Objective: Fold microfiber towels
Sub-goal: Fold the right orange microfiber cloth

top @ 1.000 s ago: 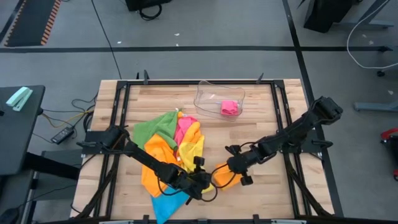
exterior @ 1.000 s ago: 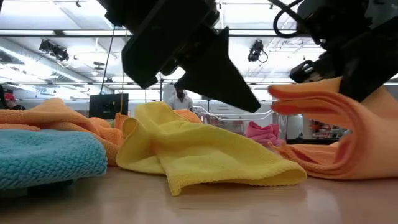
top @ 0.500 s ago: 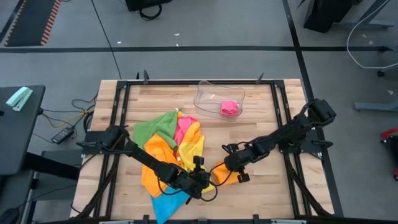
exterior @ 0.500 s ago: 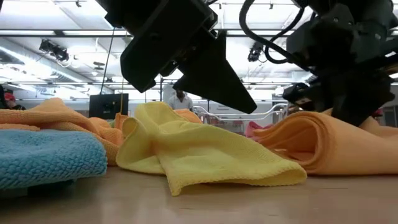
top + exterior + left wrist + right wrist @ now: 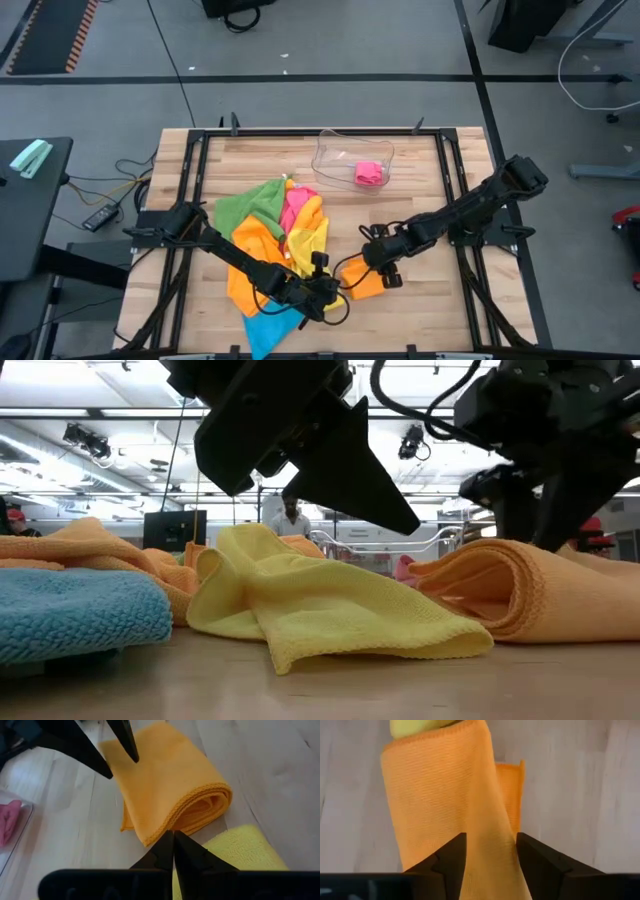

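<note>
The right claw (image 5: 372, 266) hangs just over the folded orange towel (image 5: 362, 279), its two fingers (image 5: 451, 856) spread apart with the cloth showing between them and nothing pinched. That towel lies doubled over on the tabletop (image 5: 420, 190), its rounded fold toward the 9 o'clock side in the high view, where it meets the yellow towel (image 5: 332, 297). In the low view the fold reads as a thick roll (image 5: 520, 600) resting flat on the wood.

The left claw (image 5: 328, 290) sits at about 8 o'clock of the right one, near the tabletop's 6 o'clock edge, with its fingertips (image 5: 172, 845) pressed together and holding nothing; they point at the seam where yellow towel and orange towel touch.

Farther out, toward 10 o'clock, the loose pile spreads: a green towel (image 5: 245, 205), a pink towel (image 5: 297, 205), and another orange towel (image 5: 250, 255), with a blue towel (image 5: 268, 325) at 7 o'clock overhanging the edge. At 12 o'clock stands a clear plastic tray (image 5: 335, 150) with a folded pink towel (image 5: 369, 173) inside.
</note>
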### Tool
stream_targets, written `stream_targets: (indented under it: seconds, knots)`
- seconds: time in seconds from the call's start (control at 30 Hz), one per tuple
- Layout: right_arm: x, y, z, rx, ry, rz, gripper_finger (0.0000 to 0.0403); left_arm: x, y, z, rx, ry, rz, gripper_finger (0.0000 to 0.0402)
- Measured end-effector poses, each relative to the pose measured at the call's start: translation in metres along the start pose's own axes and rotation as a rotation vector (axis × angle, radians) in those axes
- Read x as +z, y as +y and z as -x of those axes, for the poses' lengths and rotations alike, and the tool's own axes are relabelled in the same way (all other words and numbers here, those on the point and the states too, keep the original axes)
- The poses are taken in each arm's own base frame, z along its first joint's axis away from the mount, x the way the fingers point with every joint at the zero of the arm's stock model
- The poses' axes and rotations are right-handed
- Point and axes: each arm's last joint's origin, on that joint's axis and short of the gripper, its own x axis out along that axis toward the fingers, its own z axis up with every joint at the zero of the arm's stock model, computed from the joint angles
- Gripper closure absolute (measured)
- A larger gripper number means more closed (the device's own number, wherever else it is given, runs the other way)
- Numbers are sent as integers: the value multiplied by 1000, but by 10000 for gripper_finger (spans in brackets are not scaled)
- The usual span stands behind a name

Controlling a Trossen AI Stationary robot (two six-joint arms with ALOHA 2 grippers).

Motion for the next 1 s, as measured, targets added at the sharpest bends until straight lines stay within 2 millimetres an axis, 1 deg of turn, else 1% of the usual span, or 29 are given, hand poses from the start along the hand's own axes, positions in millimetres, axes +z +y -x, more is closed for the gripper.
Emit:
stream_targets:
  seconds: [0.07,0.17,0.23,0.4,0.53,0.6,0.67,0.87,1.0]
  knots:
    - [-1,0,2,-11,22,5,219,0,0,0,0,0,1,378]
    - [-2,-2,8,-60,102,5,219,0,0,0,-1,-4,7,378]
    - [2,-2,13,-78,112,-6,219,2,0,0,-2,-15,14,382]
    - [15,16,20,-27,9,40,219,9,-4,3,-9,-84,12,387]
    - [18,32,16,4,-141,74,219,23,-2,4,-11,-208,90,380]
    - [12,37,9,21,-186,89,219,27,0,1,-19,-254,131,374]
    - [2,38,2,12,-183,86,219,24,1,-7,-38,-261,144,368]
    - [-24,37,-12,-28,-156,21,219,9,1,-31,-83,-215,216,353]
    - [-36,36,-17,-36,-127,-6,219,-1,-3,-42,-134,-178,236,323]
